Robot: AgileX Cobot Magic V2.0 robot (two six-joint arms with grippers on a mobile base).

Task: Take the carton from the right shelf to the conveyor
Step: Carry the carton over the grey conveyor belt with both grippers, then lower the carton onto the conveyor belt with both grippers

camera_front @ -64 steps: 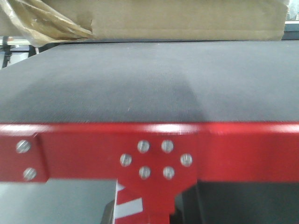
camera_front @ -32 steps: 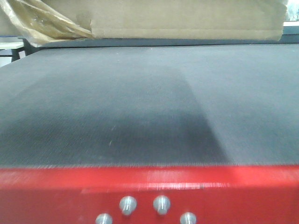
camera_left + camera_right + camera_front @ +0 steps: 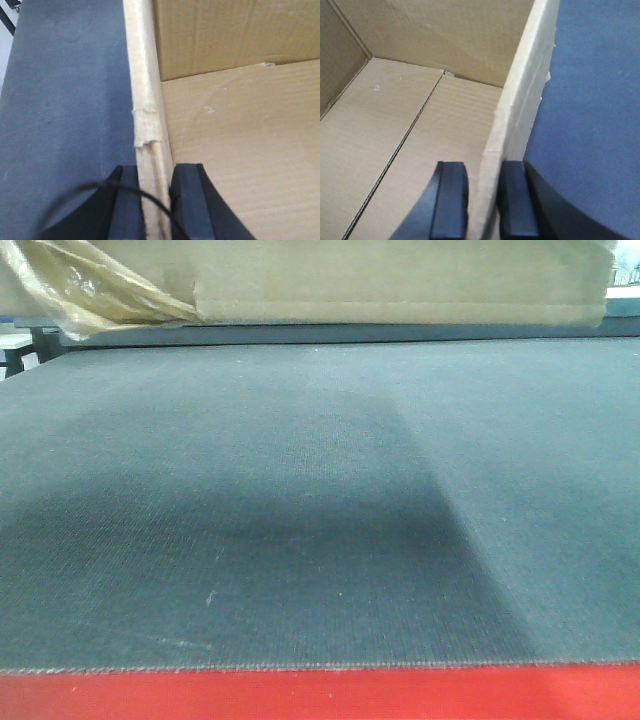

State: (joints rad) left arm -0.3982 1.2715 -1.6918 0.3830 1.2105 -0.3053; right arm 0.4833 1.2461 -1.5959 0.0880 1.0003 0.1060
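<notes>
An open brown carton [image 3: 400, 280] hangs across the top of the front view, above the dark grey conveyor belt [image 3: 320, 500]. My left gripper [image 3: 154, 200] is shut on the carton's left wall [image 3: 145, 90], one finger outside and one inside. My right gripper [image 3: 483, 200] is shut on the carton's right wall [image 3: 520, 100] in the same way. The carton's bare inside floor shows in both wrist views [image 3: 395, 150]. Torn clear tape [image 3: 80, 290] hangs from its left corner.
The red frame edge of the conveyor [image 3: 320, 695] runs along the bottom of the front view. Dark belt surface lies beside the carton on the left [image 3: 60, 100] and on the right [image 3: 590, 100].
The front view has moved forward and up over the conveyor: the red frame with its bolts slid down almost out of view and the belt fills the frame. The carton stays at the top.
</notes>
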